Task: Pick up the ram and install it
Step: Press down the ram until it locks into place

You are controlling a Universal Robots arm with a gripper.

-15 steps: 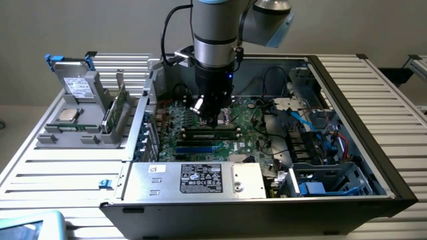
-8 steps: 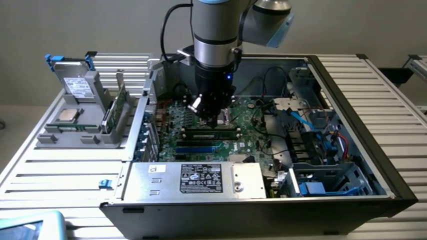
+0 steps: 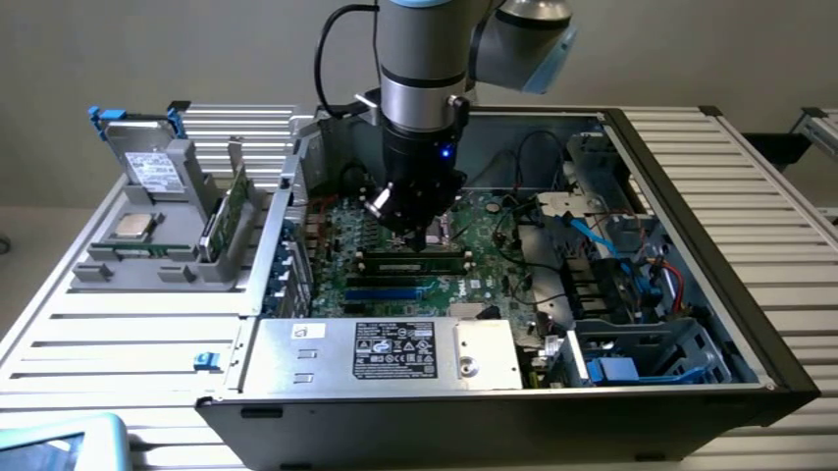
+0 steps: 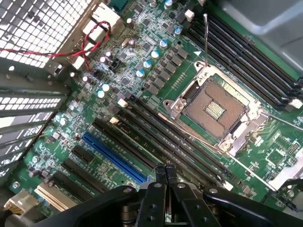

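Note:
My gripper (image 3: 416, 235) hangs low over the green motherboard (image 3: 492, 231) inside the open computer case, its fingers shut with nothing between them. Just below the tips, a long narrow stick that looks like the ram (image 3: 416, 261) sits along the memory slots. In the wrist view the shut gripper (image 4: 164, 171) stands right above the row of long dark memory slots (image 4: 142, 137); there I cannot tell the ram from the slots. Whether the tips touch it is unclear.
The open processor socket (image 4: 215, 109) lies beside the slots. A silver power supply box (image 3: 380, 351) closes the case's near side, and cables and drive bays (image 3: 629, 285) fill the exterior view's right. On the left, a grey holder (image 3: 157, 260) carries an upright green board (image 3: 234, 211) and a silver chip (image 3: 135, 228).

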